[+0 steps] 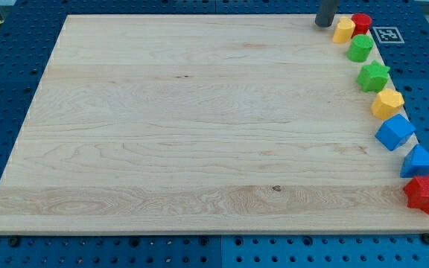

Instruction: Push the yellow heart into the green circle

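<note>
Blue pegboard [21, 253] surrounds a pale wooden board [199, 126] that fills most of the view. Eight small blocks are lined along the board's right edge. At the view's top right, a dark rod is seen coming down, and my tip [323, 24] rests on the board just left of the yellow heart [343, 30], very near it or touching it; which cannot be told. No pincer is fitted to the rod, so nothing is gripped or held. A red cylinder [361, 23] sits just right of the heart, touching it. The green circle [360, 48] lies just below the heart, close beside it. Further down the edge are found, in order, a green star [373, 76], a yellow hexagon [386, 103], a blue cube-like block [395, 132], a blue triangle-like block [420, 161] and a red star [426, 193] at the bottom right corner. A black-and-white marker tag [386, 34] is fixed on the pegboard beside the top blocks.
</note>
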